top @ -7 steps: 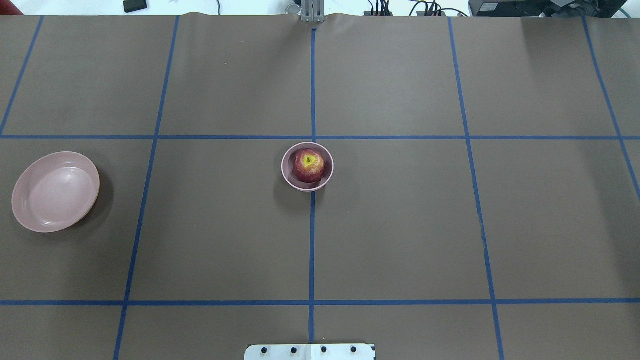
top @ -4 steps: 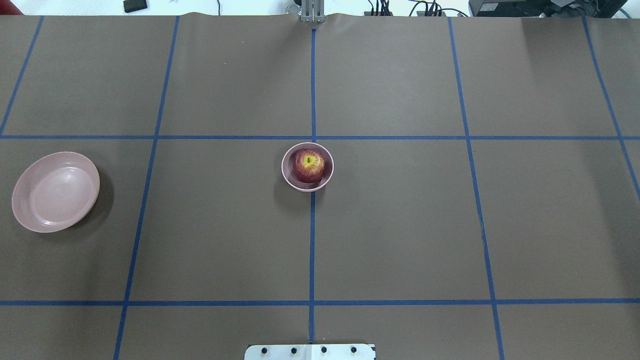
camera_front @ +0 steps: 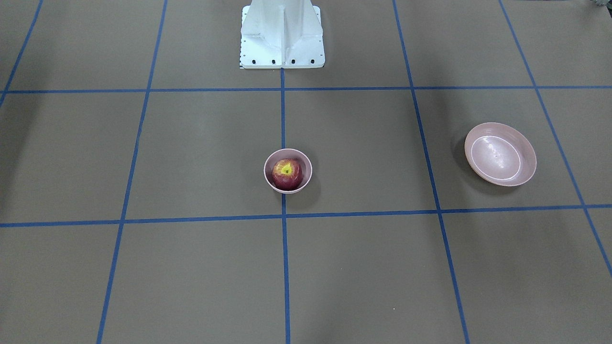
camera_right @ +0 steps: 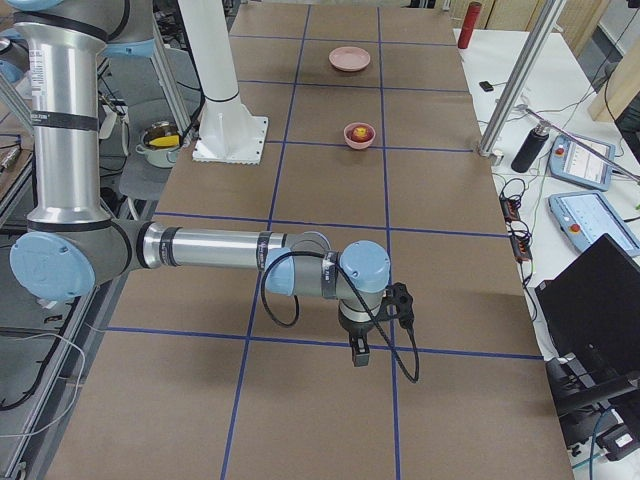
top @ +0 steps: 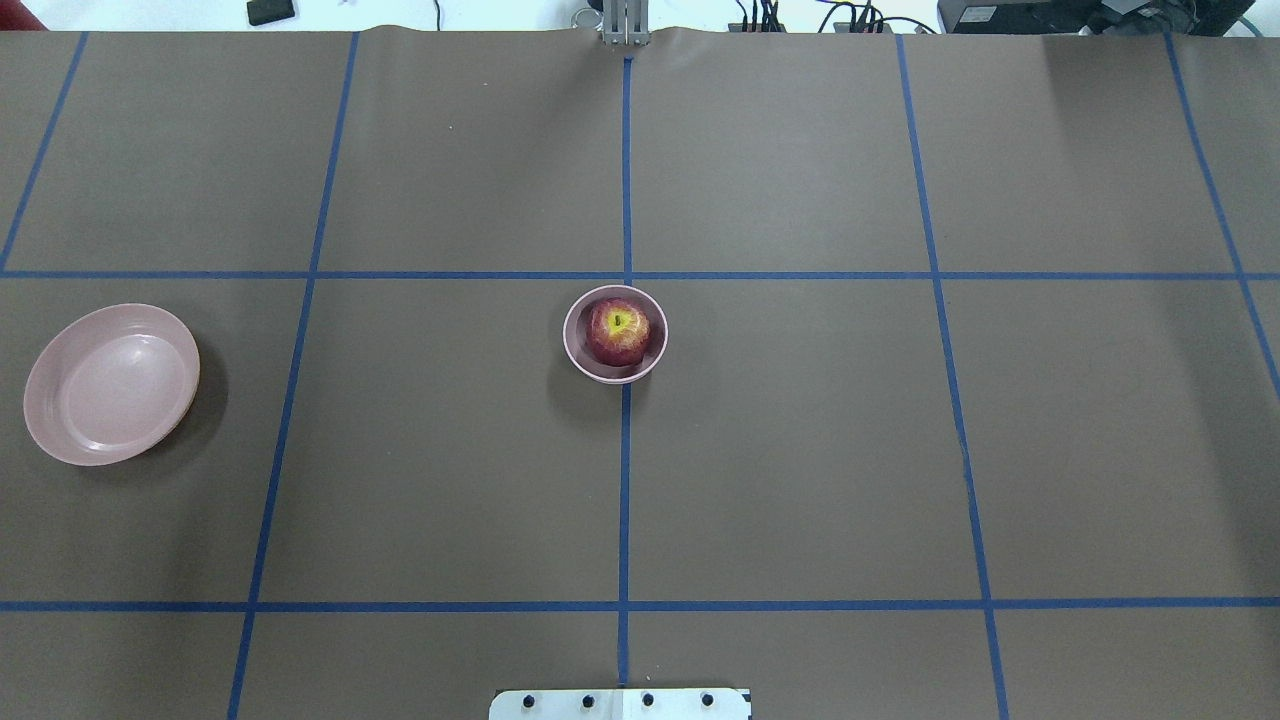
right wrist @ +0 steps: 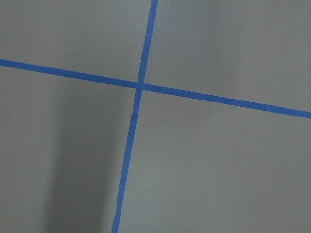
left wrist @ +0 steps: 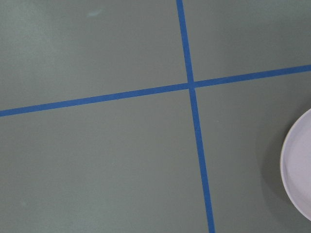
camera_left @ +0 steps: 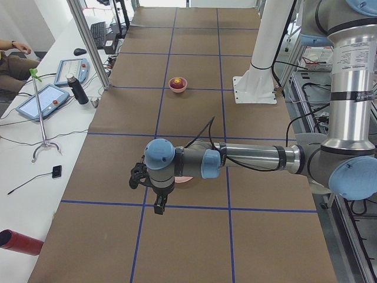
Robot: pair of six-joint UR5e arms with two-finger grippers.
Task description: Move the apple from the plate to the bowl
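**Apple sits in the bowl at mid-table, both arms well above the tape grid**

The left gripper [camera_left: 159, 207] points down at lower centre of the left-side view. The right gripper [camera_right: 358, 352] does likewise in the right-side view. Whether either is open or closed cannot be told. Seen from overhead, the apple [top: 617, 332] rests stem dimple up inside the bowl [top: 572, 345] at frame centre, astride a blue tape line [top: 624, 480]. The plate [top: 110, 385] lies at the left edge of the brown table [top: 800, 450], well apart from the bowl.
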